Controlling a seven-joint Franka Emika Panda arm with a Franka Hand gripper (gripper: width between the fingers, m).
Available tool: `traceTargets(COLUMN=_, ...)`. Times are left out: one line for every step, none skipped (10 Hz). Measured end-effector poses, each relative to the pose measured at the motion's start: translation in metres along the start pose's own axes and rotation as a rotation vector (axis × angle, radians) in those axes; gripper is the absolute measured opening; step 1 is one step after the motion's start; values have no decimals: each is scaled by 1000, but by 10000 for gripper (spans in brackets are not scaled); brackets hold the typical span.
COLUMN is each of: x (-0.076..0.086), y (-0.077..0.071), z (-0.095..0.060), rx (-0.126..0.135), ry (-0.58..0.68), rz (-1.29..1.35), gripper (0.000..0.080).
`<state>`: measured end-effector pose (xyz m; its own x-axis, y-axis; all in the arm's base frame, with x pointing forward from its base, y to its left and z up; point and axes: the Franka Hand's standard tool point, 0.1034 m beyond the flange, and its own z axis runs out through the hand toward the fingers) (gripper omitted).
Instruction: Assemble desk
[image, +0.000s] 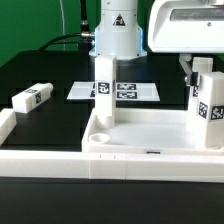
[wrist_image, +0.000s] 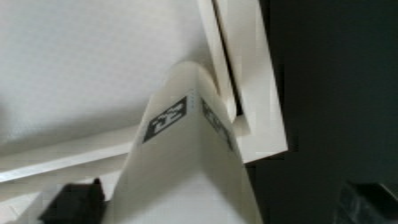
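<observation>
The arm (image: 118, 35) is a rounded white column with a glossy shell, faintly blue-tinted in shadow low down, and it carries a small dark marking (image: 118, 15) high on its front; black cables (image: 68, 40) curve beside it; the gripper (image: 195, 68) has a boxy pale grey-white housing with rounded corners; in the wrist view its fingers (wrist_image: 71, 203) show as dark, blurred, blocky tips
</observation>
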<state>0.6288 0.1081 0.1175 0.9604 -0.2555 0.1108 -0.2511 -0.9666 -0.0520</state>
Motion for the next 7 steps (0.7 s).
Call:
traceTargets(x=0, y=0, z=0, rx=0, ry=0, rz=-60, gripper=649)
traceTargets(x=0, y=1, z=0, rx=-4, ry=1, rz=-131, gripper=649)
traceTargets(x=1, y=3, z=0, rx=-10, ry=2, rz=-211, gripper=649)
traceTargets(x=2, y=4, z=0, rx=-11, ry=2, rz=-260, gripper=649)
traceTargets(x=2, y=5, z=0, rx=-11, ry=1, rz=-295, gripper=649)
traceTargets(x=2, y=5, z=0, rx=-14, ry=1, rz=-357, gripper=649)
traceTargets(x=2, y=6, z=0, rx=-14, ry=1, rz=-388, gripper=564)
